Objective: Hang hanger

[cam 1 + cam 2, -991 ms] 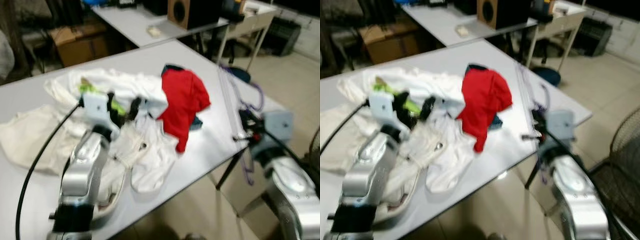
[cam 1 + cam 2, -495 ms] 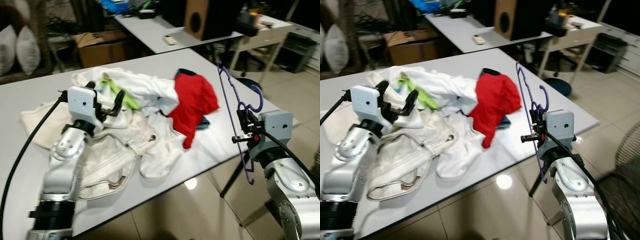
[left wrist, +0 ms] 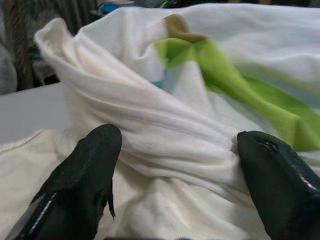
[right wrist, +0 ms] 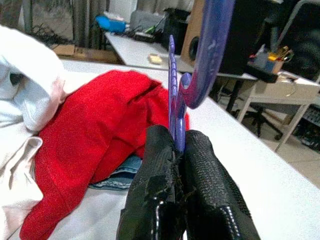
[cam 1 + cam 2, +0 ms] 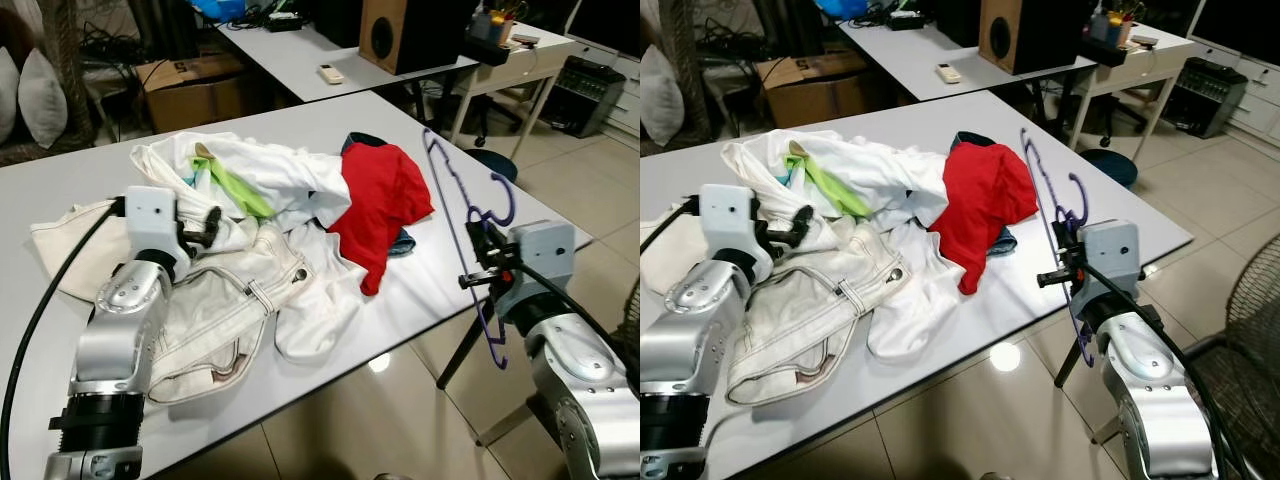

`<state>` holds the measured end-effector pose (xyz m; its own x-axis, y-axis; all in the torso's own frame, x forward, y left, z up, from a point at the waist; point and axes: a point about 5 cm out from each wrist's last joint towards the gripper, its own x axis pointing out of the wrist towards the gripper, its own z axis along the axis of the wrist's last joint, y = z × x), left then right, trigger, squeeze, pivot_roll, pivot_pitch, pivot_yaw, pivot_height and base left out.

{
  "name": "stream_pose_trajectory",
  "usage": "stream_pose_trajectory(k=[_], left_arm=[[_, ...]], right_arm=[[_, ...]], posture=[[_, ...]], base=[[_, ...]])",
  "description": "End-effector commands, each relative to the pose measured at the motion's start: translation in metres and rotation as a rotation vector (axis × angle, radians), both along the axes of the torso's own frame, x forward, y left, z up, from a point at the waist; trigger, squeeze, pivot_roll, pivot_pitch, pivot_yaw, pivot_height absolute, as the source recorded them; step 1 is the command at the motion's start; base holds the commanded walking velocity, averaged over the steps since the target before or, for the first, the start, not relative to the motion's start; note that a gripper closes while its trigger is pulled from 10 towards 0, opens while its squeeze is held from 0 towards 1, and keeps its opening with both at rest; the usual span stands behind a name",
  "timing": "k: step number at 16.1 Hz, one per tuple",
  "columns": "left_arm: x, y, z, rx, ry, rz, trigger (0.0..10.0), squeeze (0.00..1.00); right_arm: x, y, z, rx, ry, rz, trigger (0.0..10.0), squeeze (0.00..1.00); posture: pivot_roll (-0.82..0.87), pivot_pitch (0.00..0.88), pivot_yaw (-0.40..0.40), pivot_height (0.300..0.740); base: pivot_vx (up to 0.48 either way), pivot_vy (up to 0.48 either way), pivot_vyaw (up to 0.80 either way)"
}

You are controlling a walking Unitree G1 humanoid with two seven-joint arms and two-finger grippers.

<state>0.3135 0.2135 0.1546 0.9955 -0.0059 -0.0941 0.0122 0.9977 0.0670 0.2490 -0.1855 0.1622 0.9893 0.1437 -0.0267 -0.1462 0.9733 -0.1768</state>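
Observation:
A purple hanger (image 5: 452,215) stands upright off the white table's (image 5: 300,115) right edge. My right gripper (image 5: 478,268) is shut on its thin wire just below the hook; the right wrist view shows both fingers (image 4: 200,165) pinched on the hanger (image 4: 172,90). A heap of clothes lies on the table: a white shirt with a green stripe (image 5: 240,180), a red garment (image 5: 385,205) and cream jeans (image 5: 220,310). My left gripper (image 5: 205,226) is open, low against the white shirt (image 3: 165,130), one finger (image 3: 92,175) on each side of a fold.
Behind stands a second table (image 5: 300,45) with a remote (image 5: 330,72) and a brown speaker (image 5: 400,30). A cardboard box (image 5: 195,85) sits at the back left and a desk (image 5: 525,60) at the back right. Tiled floor (image 5: 370,420) lies before the table.
The camera has shifted and steadied. My left gripper has sunk lower onto the white shirt. The right gripper still holds the hanger upright by the table's edge.

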Motion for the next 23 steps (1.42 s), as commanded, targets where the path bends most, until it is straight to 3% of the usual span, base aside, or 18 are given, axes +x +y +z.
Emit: stream_pose_trajectory(k=[1,6,20,23], left_arm=[[0.002,0.001,0.004,-0.040,0.002,0.016,0.0,0.00],[0.004,-0.011,0.003,-0.130,0.019,-0.030,0.0,0.00],[0.002,-0.008,0.005,-0.103,0.011,-0.049,0.0,0.00],[0.025,-0.007,0.027,-0.173,-0.079,-0.074,0.0,0.00]], right_arm=[[0.003,0.001,0.005,-0.012,-0.020,0.016,10.0,0.00],[0.004,0.003,0.006,-0.024,-0.024,0.030,10.0,0.00],[0.004,0.009,0.002,-0.028,-0.019,0.044,10.0,0.00],[0.007,0.011,0.001,-0.017,-0.025,0.039,10.0,0.00]], posture=[[-0.21,0.000,0.000,0.740],[-0.21,0.000,0.004,0.740],[-0.20,0.000,0.005,0.740],[-0.19,0.000,0.010,0.740]], base=[[0.000,0.000,0.00],[0.000,0.000,0.00],[0.000,0.000,0.00],[0.000,0.000,0.00]])
